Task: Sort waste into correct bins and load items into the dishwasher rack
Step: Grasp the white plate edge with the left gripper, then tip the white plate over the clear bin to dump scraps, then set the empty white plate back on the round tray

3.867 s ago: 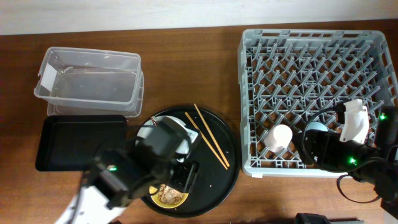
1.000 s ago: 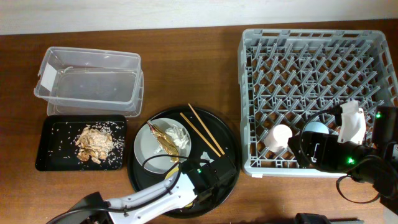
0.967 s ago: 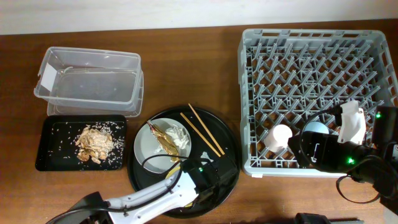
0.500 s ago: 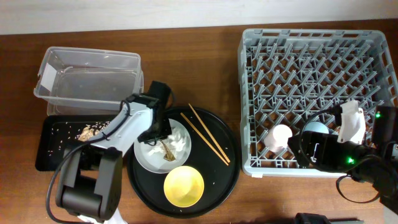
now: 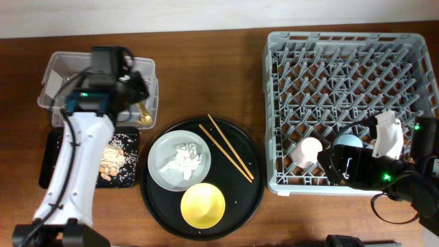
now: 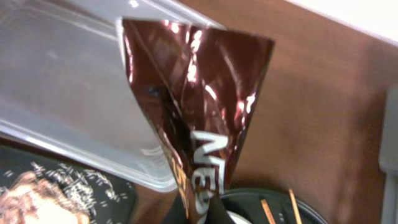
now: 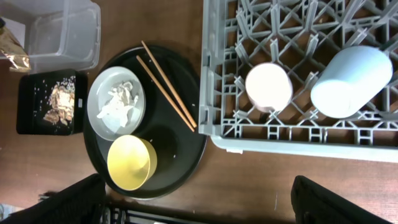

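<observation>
Jaws of left gripper (image 5: 137,101): clamping narrowly on the crinkled wrapper (image 6: 199,124), though the wrapper is hiding the fingertips themselves in the left wrist view.
Wrapper: hanging golden-brown and shiny with white lettering, over the right-hand rim of the clear tub (image 6: 56,81), partly above the table (image 5: 206,68).
Jaws of right gripper (image 7: 198,193): standing wide apart and gripping nothing, hovering above the near edge of the dishwasher rack (image 5: 343,68).
Rack: carrying the pink cup (image 7: 268,86) and the blue cup (image 7: 350,81), which are sitting side by side among the pegs near its front edge.
Black tray (image 7: 25,102): lying just in front of the tub and holding the food lump (image 5: 110,161) with rice scattered around it.
Round tray (image 5: 250,199): sitting between the bins and the rack, bearing the plate (image 5: 161,147), the yellow bowl (image 5: 202,206) and the chopsticks (image 5: 226,151).
Paper scraps (image 5: 180,161): lying crumpled on the plate.
</observation>
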`<action>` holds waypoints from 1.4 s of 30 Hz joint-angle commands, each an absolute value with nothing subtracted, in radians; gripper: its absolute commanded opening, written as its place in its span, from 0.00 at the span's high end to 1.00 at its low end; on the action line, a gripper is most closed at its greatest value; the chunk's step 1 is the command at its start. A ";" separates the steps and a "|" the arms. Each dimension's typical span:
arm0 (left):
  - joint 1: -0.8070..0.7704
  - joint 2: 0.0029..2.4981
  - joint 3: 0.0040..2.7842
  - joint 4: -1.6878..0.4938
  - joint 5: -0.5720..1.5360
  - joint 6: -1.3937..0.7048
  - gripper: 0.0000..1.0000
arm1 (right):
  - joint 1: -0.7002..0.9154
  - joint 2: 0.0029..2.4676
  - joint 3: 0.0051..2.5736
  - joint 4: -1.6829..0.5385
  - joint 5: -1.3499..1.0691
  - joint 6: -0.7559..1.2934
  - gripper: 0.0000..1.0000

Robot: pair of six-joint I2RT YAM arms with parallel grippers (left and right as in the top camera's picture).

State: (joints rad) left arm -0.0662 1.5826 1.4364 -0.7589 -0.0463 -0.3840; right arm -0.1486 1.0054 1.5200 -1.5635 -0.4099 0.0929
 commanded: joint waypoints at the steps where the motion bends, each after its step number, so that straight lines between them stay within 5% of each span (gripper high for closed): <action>1: 0.049 1.783 1.565 -0.704 0.057 -0.364 0.98 | -0.143 1.001 1.526 -1.563 -0.408 0.082 0.05; 2: 0.059 1.845 1.619 -0.704 0.057 -0.362 0.80 | -0.143 1.001 1.526 -1.563 -0.408 0.082 0.05; 3: 0.058 1.885 1.658 -0.702 0.057 -0.331 0.43 | -0.143 1.001 1.526 -1.564 -0.408 0.082 0.05; 4: 0.055 1.910 1.711 -0.714 0.043 -0.274 0.35 | -0.143 1.001 1.526 -1.564 -0.408 0.082 0.05; 6: 0.050 1.891 1.836 -0.958 0.108 -0.274 0.35 | -0.143 1.001 1.526 -1.564 -0.408 0.082 0.04; 9: -0.120 1.864 1.831 -1.388 0.086 -0.252 0.52 | -0.143 1.001 1.526 -1.567 -0.408 0.082 0.04; 13: -0.427 1.864 1.410 -1.222 0.005 -0.439 0.50 | -0.143 1.001 1.526 -1.579 -0.408 0.082 0.04; 17: -0.462 1.864 1.183 -0.979 -0.001 -0.476 0.18 | -0.143 1.001 1.526 -1.580 -0.408 0.051 0.04; 18: -0.462 1.864 1.148 -0.937 -0.015 -0.490 0.18 | -0.143 1.001 1.526 -1.582 -0.408 0.052 0.04; 19: -0.462 1.864 1.114 -0.896 -0.015 -0.490 0.24 | -0.143 1.001 1.526 -1.583 -0.408 0.052 0.04; 20: -0.462 1.864 1.098 -0.879 -0.013 -0.490 0.76 | -0.143 1.002 1.526 -1.582 -0.408 0.052 0.04; 21: -0.462 1.852 1.109 -0.888 0.004 -0.488 1.00 | -0.143 1.001 1.526 -1.581 -0.408 0.052 0.04; 24: -0.435 1.770 1.289 -1.036 0.001 -0.417 1.00 | -0.143 1.001 1.526 -1.582 -0.407 0.052 0.04; 26: -0.282 1.708 1.589 -1.157 -0.039 -0.338 1.00 | -0.143 1.001 1.526 -1.582 -0.408 0.052 0.04; 30: 0.000 1.739 1.625 -0.910 -0.070 -0.273 1.00 | -0.143 1.001 1.526 -1.581 -0.408 0.052 0.04; 31: 0.048 1.781 1.625 -0.839 -0.006 -0.229 0.97 | -0.143 1.001 1.526 -1.582 -0.408 0.052 0.04; 32: 0.070 1.825 1.625 -0.787 -0.007 -0.202 0.50 | -0.143 1.001 1.526 -1.582 -0.408 0.052 0.04; 33: 0.078 1.851 1.625 -0.753 -0.006 -0.167 0.13 | -0.143 1.001 1.526 -1.582 -0.408 0.052 0.04; 34: 0.080 1.855 1.626 -0.748 0.007 -0.154 0.02 | -0.143 1.001 1.526 -1.582 -0.408 0.052 0.04; 42: -0.032 1.608 2.116 -1.457 0.002 -0.106 0.04 | -0.143 1.001 1.526 -1.583 -0.381 0.052 0.01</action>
